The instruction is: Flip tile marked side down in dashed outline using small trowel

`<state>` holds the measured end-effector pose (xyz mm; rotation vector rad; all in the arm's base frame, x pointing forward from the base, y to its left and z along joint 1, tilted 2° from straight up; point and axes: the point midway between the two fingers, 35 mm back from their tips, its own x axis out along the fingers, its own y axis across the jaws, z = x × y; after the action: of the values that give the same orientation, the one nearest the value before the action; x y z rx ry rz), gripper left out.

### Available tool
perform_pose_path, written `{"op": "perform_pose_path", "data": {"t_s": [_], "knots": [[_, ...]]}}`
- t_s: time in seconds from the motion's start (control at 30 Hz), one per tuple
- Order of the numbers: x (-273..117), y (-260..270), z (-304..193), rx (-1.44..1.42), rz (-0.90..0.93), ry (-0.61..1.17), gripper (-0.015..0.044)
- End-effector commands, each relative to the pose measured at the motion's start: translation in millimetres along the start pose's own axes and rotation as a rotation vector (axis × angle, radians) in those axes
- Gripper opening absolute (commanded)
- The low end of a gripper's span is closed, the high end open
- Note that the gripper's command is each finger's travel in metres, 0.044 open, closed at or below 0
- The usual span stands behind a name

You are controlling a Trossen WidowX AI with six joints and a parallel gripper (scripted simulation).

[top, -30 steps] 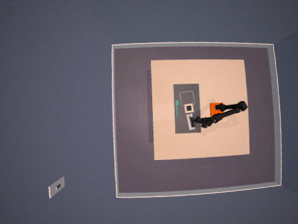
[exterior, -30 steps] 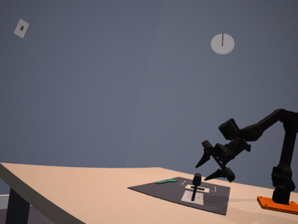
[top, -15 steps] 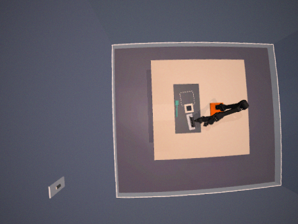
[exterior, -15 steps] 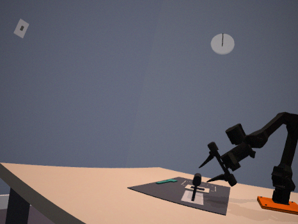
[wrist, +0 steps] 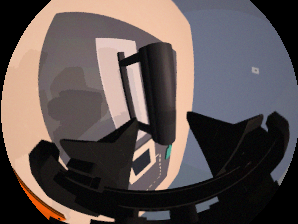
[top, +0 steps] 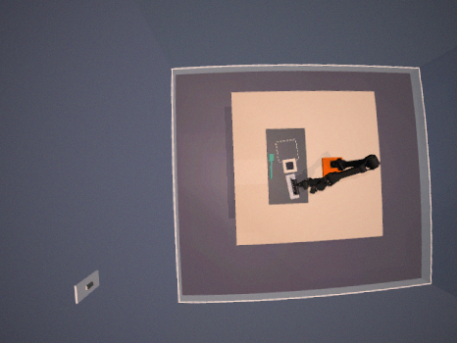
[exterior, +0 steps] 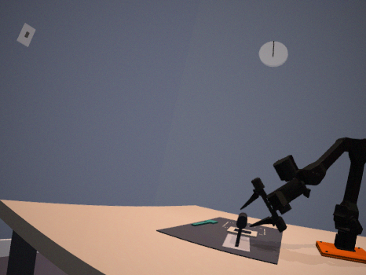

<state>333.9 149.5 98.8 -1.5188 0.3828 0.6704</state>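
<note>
A black-handled trowel (top: 289, 181) (exterior: 242, 221) (wrist: 159, 95) lies on the gray mat (top: 286, 133) (exterior: 184, 232) (wrist: 60, 40), its long axis slightly askew to the mat's long sides, one end pointing toward the tile (top: 285, 166) (exterior: 254, 233) (wrist: 142, 163). The tile sits marked side up, mostly outside the dashed outline (top: 276, 147) (exterior: 225, 225) (wrist: 160, 172). Above the trowel, the hand (top: 295, 185) (exterior: 246, 218) (wrist: 162, 117) hangs open and empty.

"Where is the way obstructed?"

"By the raised black handle (top: 294, 187) (exterior: 242, 221) (wrist: 159, 92), which is seen in front of the opened gripper (top: 300, 184) (exterior: 246, 218) (wrist: 162, 117)."

"And beside it?"

"At one end, passage is limited by the low tile (top: 289, 166) (exterior: 251, 233) (wrist: 142, 166). Between the tile and the teal tool (top: 271, 167) (exterior: 205, 222) (wrist: 169, 151), a narrow gap is left. Above them, open air is seen."
</note>
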Motion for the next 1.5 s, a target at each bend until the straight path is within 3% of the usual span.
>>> {"op": "perform_pose_path", "data": {"t_s": [0.0, 0.83, 1.0, 1.47], "knots": [[6.3, -1.9, 1.0, -0.003, -0.002, -0.004, 0.0300], [43.8, -0.6, 0.4, -0.003, -0.004, -0.004, 0.0300], [43.8, -0.6, 0.4, -0.003, -0.004, -0.004, 0.0169], [43.8, -0.6, 0.4, -0.003, -0.004, -0.004, 0.0075]]}}
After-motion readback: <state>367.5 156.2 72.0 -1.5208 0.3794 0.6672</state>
